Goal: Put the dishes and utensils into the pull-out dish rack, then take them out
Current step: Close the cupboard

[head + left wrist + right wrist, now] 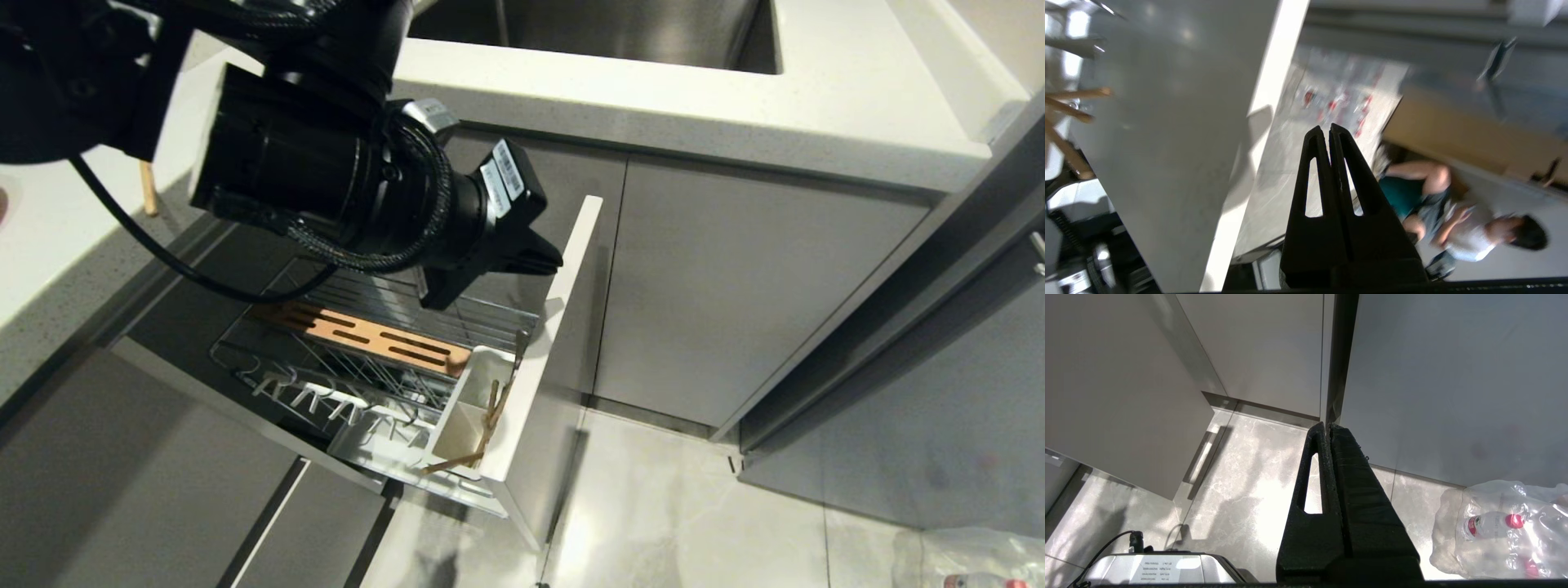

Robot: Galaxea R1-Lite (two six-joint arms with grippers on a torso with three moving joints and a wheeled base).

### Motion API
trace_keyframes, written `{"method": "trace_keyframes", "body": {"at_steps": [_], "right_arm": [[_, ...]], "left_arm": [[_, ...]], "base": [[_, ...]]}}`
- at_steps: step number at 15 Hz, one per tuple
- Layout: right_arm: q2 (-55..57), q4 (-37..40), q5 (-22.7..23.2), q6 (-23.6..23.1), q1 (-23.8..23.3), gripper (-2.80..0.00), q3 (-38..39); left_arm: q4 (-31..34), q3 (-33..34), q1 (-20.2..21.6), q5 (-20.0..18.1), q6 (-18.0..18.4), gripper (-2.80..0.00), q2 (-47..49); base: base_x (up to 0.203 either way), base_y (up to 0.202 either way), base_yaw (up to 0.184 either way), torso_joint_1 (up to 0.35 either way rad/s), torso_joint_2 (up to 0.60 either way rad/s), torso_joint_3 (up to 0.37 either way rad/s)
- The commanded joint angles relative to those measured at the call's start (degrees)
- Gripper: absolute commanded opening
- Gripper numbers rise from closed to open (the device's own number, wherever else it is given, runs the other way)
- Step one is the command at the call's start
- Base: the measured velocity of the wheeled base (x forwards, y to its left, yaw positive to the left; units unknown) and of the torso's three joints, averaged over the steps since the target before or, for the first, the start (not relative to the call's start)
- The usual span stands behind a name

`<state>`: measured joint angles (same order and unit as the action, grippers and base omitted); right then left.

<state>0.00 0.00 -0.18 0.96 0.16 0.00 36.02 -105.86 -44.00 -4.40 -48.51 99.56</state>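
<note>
- Head view: the rack (384, 359) stands pulled out of the cabinet below the counter (735, 106), at about 7 o'clock from the sink (620, 28).
- Its grey front panel (563, 286) runs along the rack's 3 o'clock side, top edge toward 12 o'clock.
- A copper-brown slotted strip (367, 333) lies across the chrome wires, slanting from 10 o'clock down to 4 o'clock.
- The white caddy (469, 408) sits in the rack's corner at 5 o'clock, just inside the panel.
- Chopsticks (488, 425) stand tilted in the caddy, with one lower end poking out at 7 o'clock.
- A thin grey handle, probably the spoon (520, 347), rises from the caddy's end at 1 o'clock, beside the panel.
- The left gripper (549, 260) hangs over the rack, tips toward 3 o'clock, close to the panel's top edge; whether it touches cannot be told.
- Left wrist view: the left gripper's fingers (1316, 163) are pressed together with nothing between them, and the panel fills the side beside them.
- The same view shows a seated person (1457, 216) beyond the floor (1298, 155).
- Right wrist view: the right gripper (1327, 426) has its fingers closed and empty, pointing at the floor near cabinet doors (1257, 347), with bagged bottles (1502, 531) at 4 o'clock.
- One more wooden stick (148, 188) lies on the counter at 9 o'clock in the head view.
</note>
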Motion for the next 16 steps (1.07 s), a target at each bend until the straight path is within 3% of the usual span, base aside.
{"method": "trace_keyframes", "body": {"at_steps": [1, 5, 7, 11, 16], "right_arm": [[0.09, 0.0, 0.01, 0.01, 0.02, -2.8, 0.0], [0.09, 0.0, 0.01, 0.0, 0.02, -2.8, 0.0], [0.09, 0.0, 0.01, 0.0, 0.02, -2.8, 0.0], [0.09, 0.0, 0.01, 0.0, 0.02, -2.8, 0.0], [0.09, 0.0, 0.01, 0.0, 0.02, -2.8, 0.0]], "left_arm": [[0.25, 0.19, -1.9, -0.13, 0.76, -2.8, 3.0], [1.59, 0.22, -4.21, 2.63, 1.89, -2.8, 6.15], [1.6, -0.1, -4.64, 4.05, 5.12, -2.8, 7.11], [2.32, -0.1, -5.21, 12.38, 8.93, -2.8, 8.27], [4.82, -0.04, -5.53, 25.64, 14.53, -2.8, 7.69]], "base": [[0.0, 0.0, 0.0, 0.0, 0.0, 0.0], [0.0, 0.0, 0.0, 0.0, 0.0, 0.0], [0.0, 0.0, 0.0, 0.0, 0.0, 0.0], [0.0, 0.0, 0.0, 0.0, 0.0, 0.0], [0.0, 0.0, 0.0, 0.0, 0.0, 0.0]]}}
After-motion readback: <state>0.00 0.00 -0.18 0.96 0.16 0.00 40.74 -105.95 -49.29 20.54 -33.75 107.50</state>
